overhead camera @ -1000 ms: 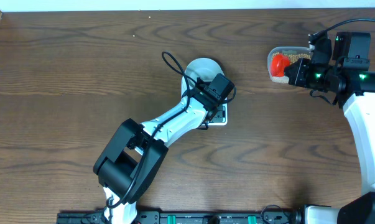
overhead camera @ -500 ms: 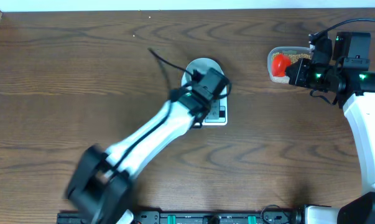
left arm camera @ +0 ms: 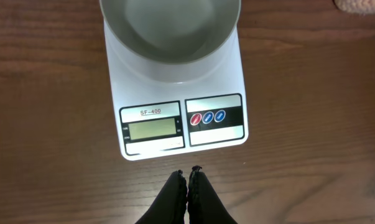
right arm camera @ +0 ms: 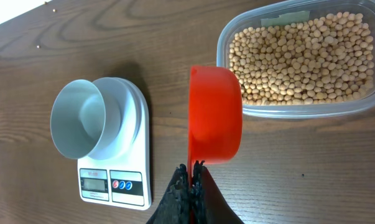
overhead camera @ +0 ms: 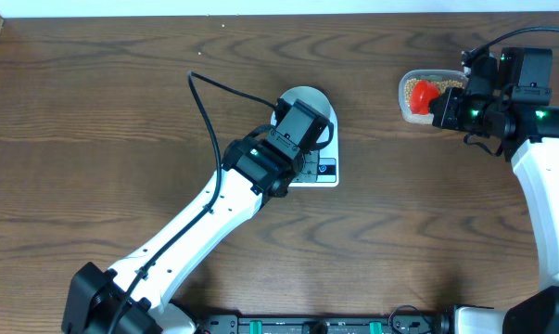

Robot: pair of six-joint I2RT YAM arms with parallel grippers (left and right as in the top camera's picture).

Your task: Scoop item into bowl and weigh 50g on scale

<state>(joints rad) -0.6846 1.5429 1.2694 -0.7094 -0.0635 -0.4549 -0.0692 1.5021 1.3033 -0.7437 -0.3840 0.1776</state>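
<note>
Two pincers, both closed. Left pincer: fingertips pressed together on nothing, hanging high above the front part of the scale, apart from it.

On the scale: bowl, upright, seated on the rear part of the platform. Display and three round buttons uncovered at the front edge. Inside the bowl: bare wall and floor only.

Right pincer: clamped on the red scoop at its lower edge. Scoop turned on edge, head overlapping the rim of the clear tub.

Beans: heaped in the tub, covering most of its floor. Contents of the scoop: cannot tell, cavity not facing any camera.

Tub well apart from scale and bowl, toward the table's right side in the overhead view.
</note>
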